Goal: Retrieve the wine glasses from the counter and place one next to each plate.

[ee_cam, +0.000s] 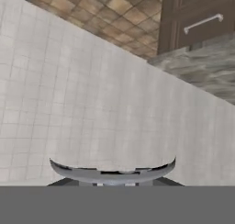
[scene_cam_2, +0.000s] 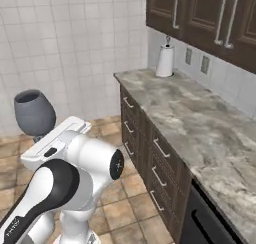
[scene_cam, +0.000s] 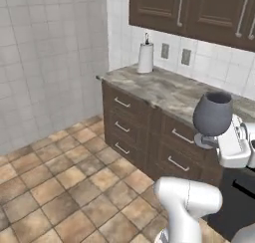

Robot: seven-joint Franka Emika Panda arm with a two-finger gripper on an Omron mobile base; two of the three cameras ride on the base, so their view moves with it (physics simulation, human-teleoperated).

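A smoky grey wide-bowled wine glass stands upright in the air in front of the counter, carried at the end of the white hand. My gripper is shut on the wine glass low down at its stem and foot. From the right base view, the same wine glass rises above my gripper, well left of the counter. In the hand view, a curved grey edge of the wine glass lies just ahead of the fingers. The plates are out of view.
A paper towel roll stands at the counter's far end by the tiled wall. Dark brown drawers sit under the worktop and wall cabinets hang above it. Terracotta tile floor stretches to the left.
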